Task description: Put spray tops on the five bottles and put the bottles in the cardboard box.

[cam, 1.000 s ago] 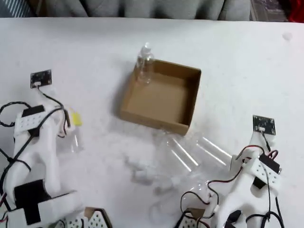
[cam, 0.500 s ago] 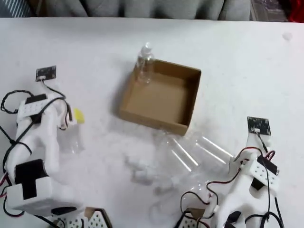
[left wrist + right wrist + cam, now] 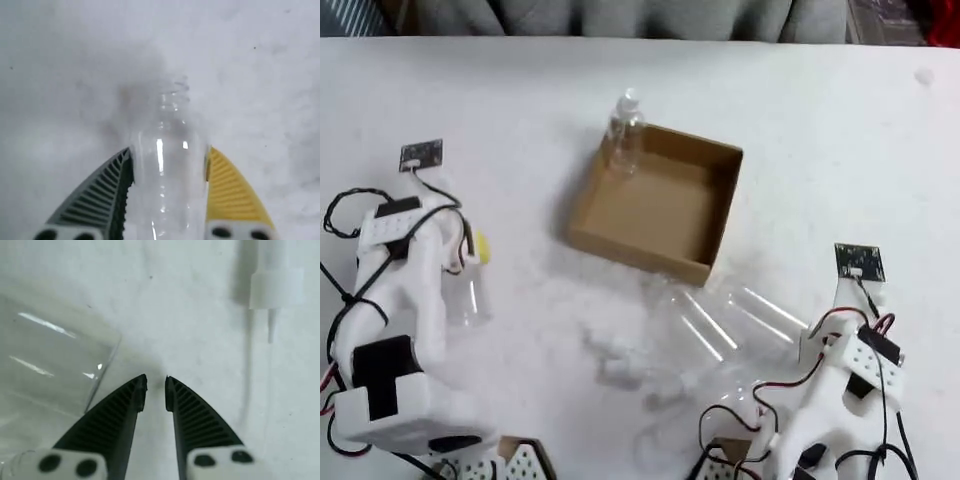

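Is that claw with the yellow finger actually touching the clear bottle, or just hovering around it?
Touching. In the left wrist view the left claw has its grey and yellow fingers pressed against both sides of the bottle, no gap.

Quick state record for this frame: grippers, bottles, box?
left gripper: shut on held bottle
held bottle: clear, neck bare, no top
right gripper: slightly open, empty, above table
spray top: loose on table near right gripper
capped bottle: upright at a far box corner
loose bottles: lying on table before box
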{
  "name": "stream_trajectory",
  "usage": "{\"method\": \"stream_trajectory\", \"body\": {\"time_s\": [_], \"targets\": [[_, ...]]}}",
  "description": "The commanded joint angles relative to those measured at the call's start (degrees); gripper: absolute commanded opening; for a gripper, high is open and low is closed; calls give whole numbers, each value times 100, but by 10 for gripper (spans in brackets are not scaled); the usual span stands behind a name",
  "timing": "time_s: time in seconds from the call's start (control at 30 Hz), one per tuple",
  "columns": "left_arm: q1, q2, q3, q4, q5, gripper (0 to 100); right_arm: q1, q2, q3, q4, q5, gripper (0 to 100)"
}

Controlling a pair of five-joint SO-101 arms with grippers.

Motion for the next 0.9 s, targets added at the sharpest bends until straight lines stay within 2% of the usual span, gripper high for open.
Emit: {"method": "stream_trajectory", "body": {"time_s": [0.0,0.23,0.37,0.43,0.6,0.87], "targets": [[136,-75,-281,97,-484,19,-66,-136,-26,-75,62,38],[479,-92,-290,352,-853,20,-4,-207,-369,136,26,39],[497,-514,9,299,-862,20,462,-145,-1073,347,53,43],[505,-927,378,70,-862,20,637,-136,-1424,426,70,49],[523,-1859,1213,-527,-862,20,690,-48,-2048,936,202,135],[532,-2193,1486,-633,-1134,20,796,1508,-2945,514,343,131]]}}
